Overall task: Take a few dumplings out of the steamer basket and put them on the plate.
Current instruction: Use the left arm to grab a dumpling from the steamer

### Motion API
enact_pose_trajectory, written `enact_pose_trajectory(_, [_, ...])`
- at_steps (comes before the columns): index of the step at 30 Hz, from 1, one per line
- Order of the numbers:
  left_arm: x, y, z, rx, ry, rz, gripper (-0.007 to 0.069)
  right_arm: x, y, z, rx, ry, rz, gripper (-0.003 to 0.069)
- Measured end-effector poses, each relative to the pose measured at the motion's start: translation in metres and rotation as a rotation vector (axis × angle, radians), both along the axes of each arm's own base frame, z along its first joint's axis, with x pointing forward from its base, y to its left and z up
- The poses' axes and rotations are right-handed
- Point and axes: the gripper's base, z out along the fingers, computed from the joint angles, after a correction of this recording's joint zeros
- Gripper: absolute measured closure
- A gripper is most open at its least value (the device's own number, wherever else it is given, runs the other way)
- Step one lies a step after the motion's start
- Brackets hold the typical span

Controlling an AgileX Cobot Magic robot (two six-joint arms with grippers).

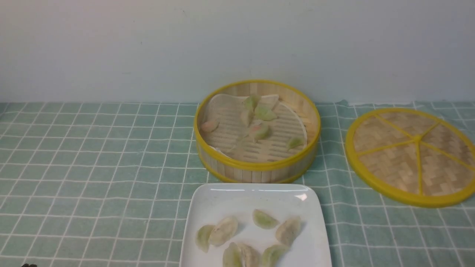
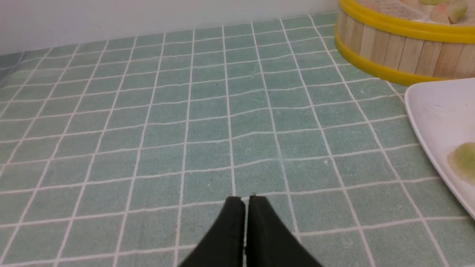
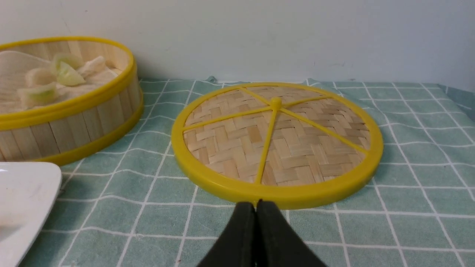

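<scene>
The steamer basket [image 1: 256,163] stands at the table's middle back, with several pale dumplings [image 1: 259,130] on its white liner. The white square plate [image 1: 222,200] lies just in front of it and holds several dumplings [image 1: 264,219]. My left gripper [image 2: 243,199] is shut and empty, low over the cloth to the left of the plate [image 2: 430,111] and basket [image 2: 393,52]. My right gripper [image 3: 255,203] is shut and empty, just in front of the lid's near rim. Basket [image 3: 74,122] and plate corner [image 3: 33,185] show in the right wrist view. Neither gripper shows clearly in the front view.
The flat woven lid [image 1: 412,155] with yellow rim and spokes lies on the right of the table; it also shows in the right wrist view [image 3: 276,144]. A green checked cloth [image 1: 92,167] covers the table. A pale wall stands behind.
</scene>
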Motion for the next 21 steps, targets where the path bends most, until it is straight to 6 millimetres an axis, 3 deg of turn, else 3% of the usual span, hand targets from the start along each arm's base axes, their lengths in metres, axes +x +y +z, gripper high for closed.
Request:
enact_pose_trajectory(3, [0.0, 0.001, 0.001, 0.007, -0.008, 0.004, 0.0631, 0.0, 0.0, 0.0, 0.004, -0.006, 0.001, 0.0673])
enact_pose_trajectory(7, [0.002, -0.002, 0.006, -0.144, -0.063, 0.023, 0.0631, 0.002, 0.003, 0.007, 0.186, -0.097, 0.005, 0.0673])
enact_pose_trajectory(10, [0.003, -0.005, 0.014, -0.452, -0.118, 0.053, 0.0631, 0.002, 0.003, 0.021, 0.531, -0.249, -0.001, 0.0673])
enact_pose_trajectory(14, [0.004, -0.005, 0.022, -0.698, -0.173, 0.079, 0.0631, 0.001, 0.0, 0.03, 0.778, -0.342, -0.016, 0.0673])
enact_pose_trajectory(21, [0.002, 0.011, 0.049, -0.915, -0.494, 0.154, 0.0631, -0.001, -0.004, 0.041, 0.913, -0.433, -0.027, 0.0673])
